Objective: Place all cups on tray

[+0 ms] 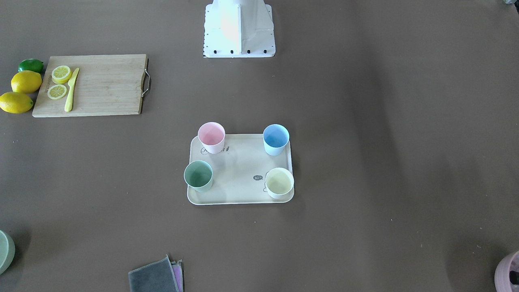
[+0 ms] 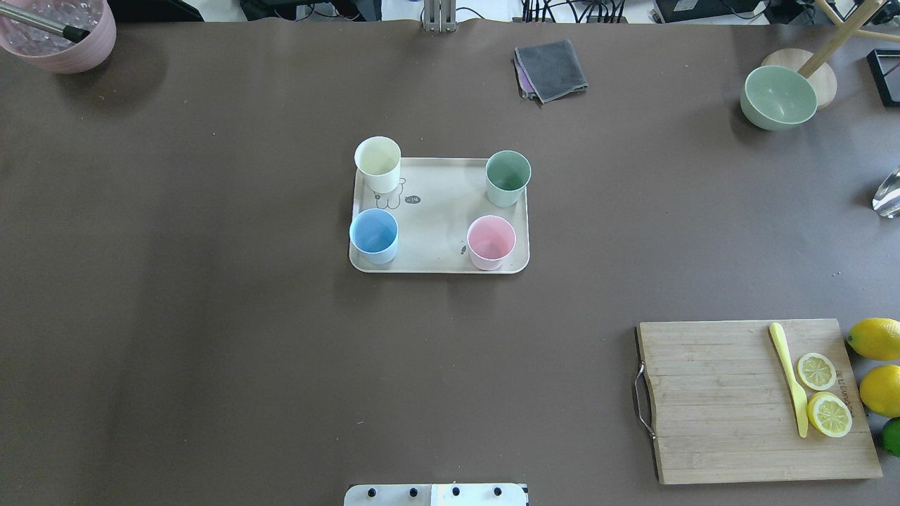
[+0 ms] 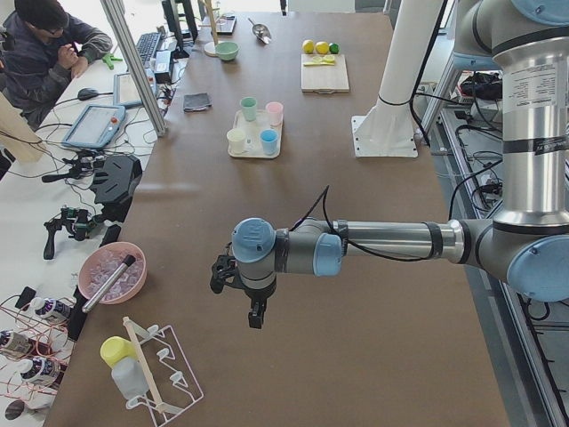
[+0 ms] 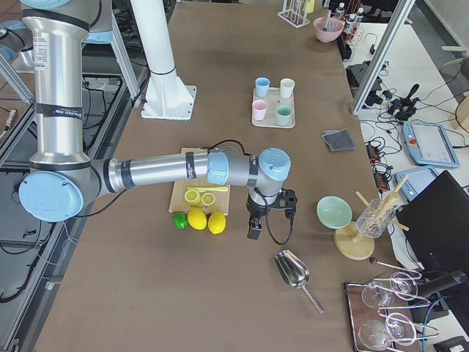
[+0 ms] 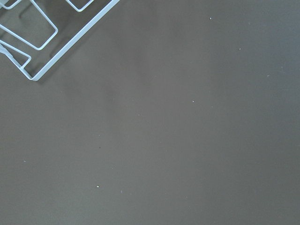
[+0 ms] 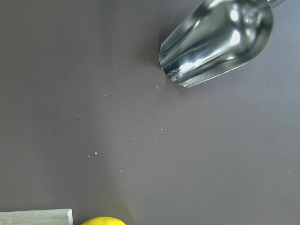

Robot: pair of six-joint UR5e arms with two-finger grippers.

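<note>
Grey folded cloth [image 1: 154, 278] lies nearest on the brown worktop [image 1: 365, 162]. Four pastel cups [image 1: 275, 139] stand on the cream rectangular tray [image 1: 241, 170], far from both arms' jaws; their gap cannot be told.

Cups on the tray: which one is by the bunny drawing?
The cream-yellow matte cup, right beside the line-drawn rabbit on the beige tray. The pink cup, blue cup and green cup stand at other corners.
</note>
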